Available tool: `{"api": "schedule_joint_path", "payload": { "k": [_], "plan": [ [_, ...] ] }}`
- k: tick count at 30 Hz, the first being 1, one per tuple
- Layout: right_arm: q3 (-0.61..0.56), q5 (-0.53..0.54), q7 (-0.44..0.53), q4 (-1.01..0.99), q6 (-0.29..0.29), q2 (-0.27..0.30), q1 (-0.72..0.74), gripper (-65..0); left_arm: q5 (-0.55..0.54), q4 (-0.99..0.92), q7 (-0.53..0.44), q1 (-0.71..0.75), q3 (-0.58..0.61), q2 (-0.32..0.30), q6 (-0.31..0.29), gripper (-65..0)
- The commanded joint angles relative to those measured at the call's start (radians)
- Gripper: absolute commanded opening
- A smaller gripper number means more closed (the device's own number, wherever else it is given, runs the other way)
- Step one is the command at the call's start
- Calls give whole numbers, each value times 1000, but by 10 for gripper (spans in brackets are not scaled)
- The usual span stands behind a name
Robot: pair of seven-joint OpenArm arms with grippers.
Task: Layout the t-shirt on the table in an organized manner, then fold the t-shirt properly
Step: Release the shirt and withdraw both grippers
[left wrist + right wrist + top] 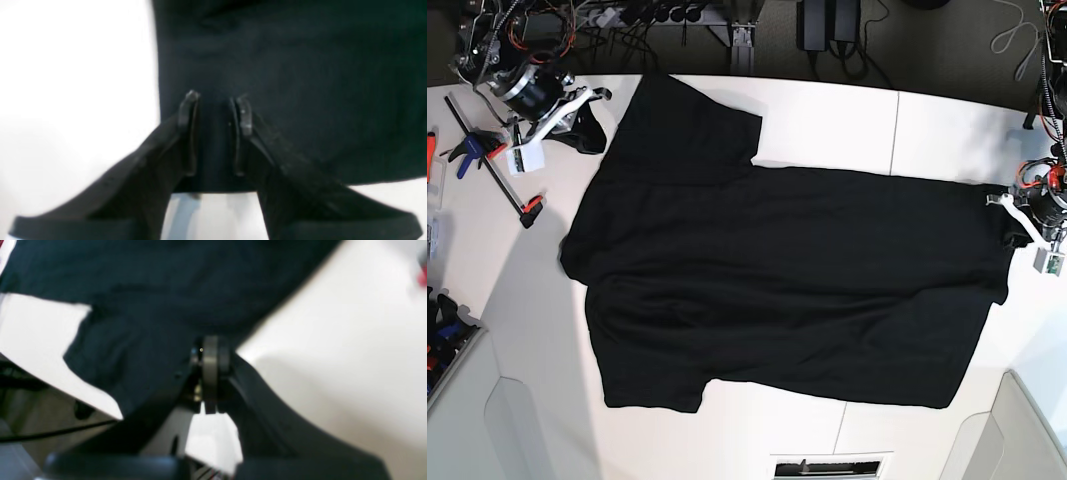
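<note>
The t-shirt (777,290) lies spread across the white desk (847,120), black side up, with one sleeve toward the far edge and the other toward the near edge. The left hand (215,133) sits over the shirt's hem at the base view's right; its fingers (188,113) stand apart with dark cloth between them, nothing clamped. The right hand (210,373) is pressed together at the shirt's edge near the base view's upper left corner; whether cloth is pinched cannot be told.

Left gripper (215,110) jaws parted over t-shirt (300,83) corner; table (73,100) beside.
</note>
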Motion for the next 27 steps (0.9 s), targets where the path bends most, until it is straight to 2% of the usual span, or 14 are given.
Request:
{"api": "schedule_joint_path", "payload": {
  "k": [1,7,10,11,14,16,18,23,27],
  "plan": [
    [25,41,20,25,8,11,-19,-650,-6,13,-17,-7,-25,-25,-3,-452],
    [93,125,-31,27,6,8,-109,-650,-3,-81,-19,-5,-53,-25,-8,-406],
    [93,128,-34,26,6,6,-126,-650,-4,-145,-34,-5,-53,-24,-55,-406],
    [93,128,-34,26,6,5,-127,-620,-4,-165,-38,-6,-53,-25,-56,-406],
    [93,128,-29,25,6,-7,-119,-452,-10,-219,-40,-8,-53,-24,-56,-406],
    [90,127,-29,25,7,-22,-116,-388,-53,-243,-32,-8,-53,-22,-92,-406],
    [80,111,-26,24,6,-42,-114,-380,-81,-260,-33,-8,-53,-22,-131,-406],
    [23,37,27,16,0,-78,-114,-380,-86,-264,-34,-8,-53,-22,-134,-391],
    [-21,-31,34,16,-21,-95,-100,-380,-85,-265,-29,-8,-53,-22,-135,-389]
  ]
}}
